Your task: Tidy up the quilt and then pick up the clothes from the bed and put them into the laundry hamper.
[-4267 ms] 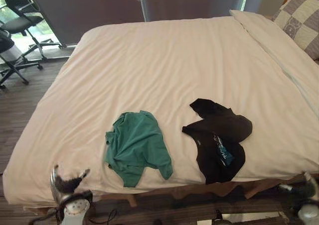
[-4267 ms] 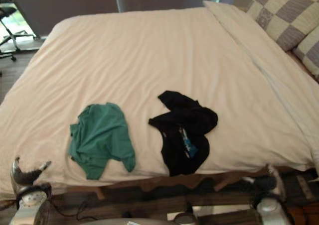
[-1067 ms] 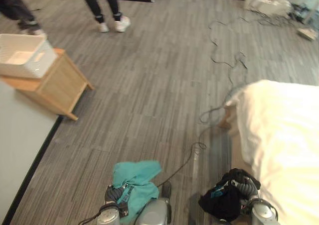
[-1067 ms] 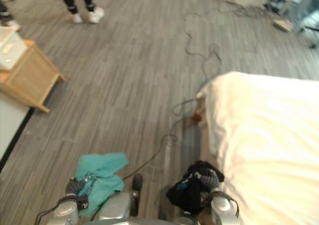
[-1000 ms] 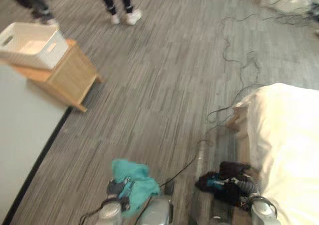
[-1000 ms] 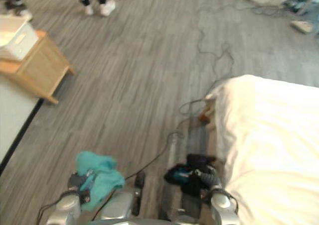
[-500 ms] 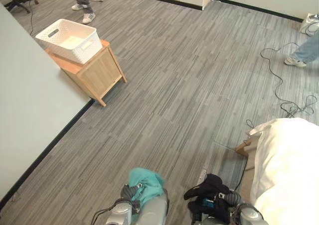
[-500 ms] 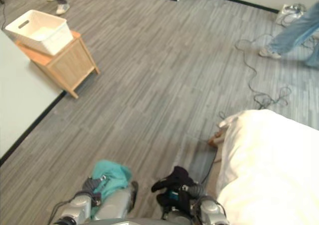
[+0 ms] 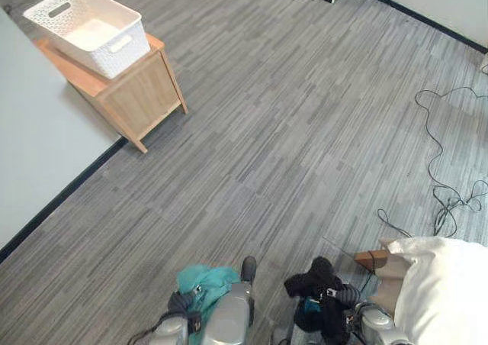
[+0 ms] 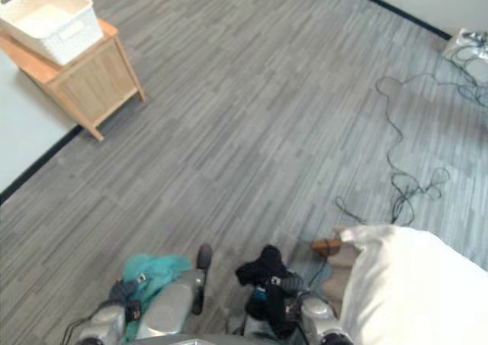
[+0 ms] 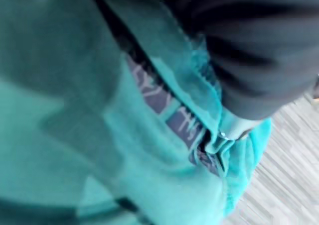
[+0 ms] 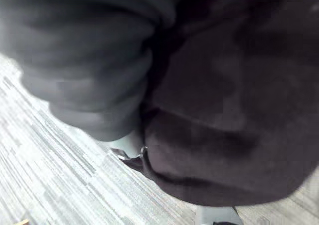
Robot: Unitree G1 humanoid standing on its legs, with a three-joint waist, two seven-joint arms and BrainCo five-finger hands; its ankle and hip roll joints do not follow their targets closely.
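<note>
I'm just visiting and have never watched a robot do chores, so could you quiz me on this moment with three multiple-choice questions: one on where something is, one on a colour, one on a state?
1. Where is the white laundry hamper?
A. On the bed
B. On a small wooden cabinet by the wall
C. On the floor beside the cables

2. What colour is the garment in the robot's left hand?
A. Teal green
B. Red
C. Yellow

3. What is the state of the black garment?
A. Lying spread on the quilt
B. Inside the hamper
C. Bunched in the right hand

Answers: 1 B, the hamper sits on top of the wooden cabinet across the floor. 2 A, the teal green garment is bunched at the left hand. 3 C, the black cloth is gathered round the right hand, above the floor near the quilt corner.
</note>
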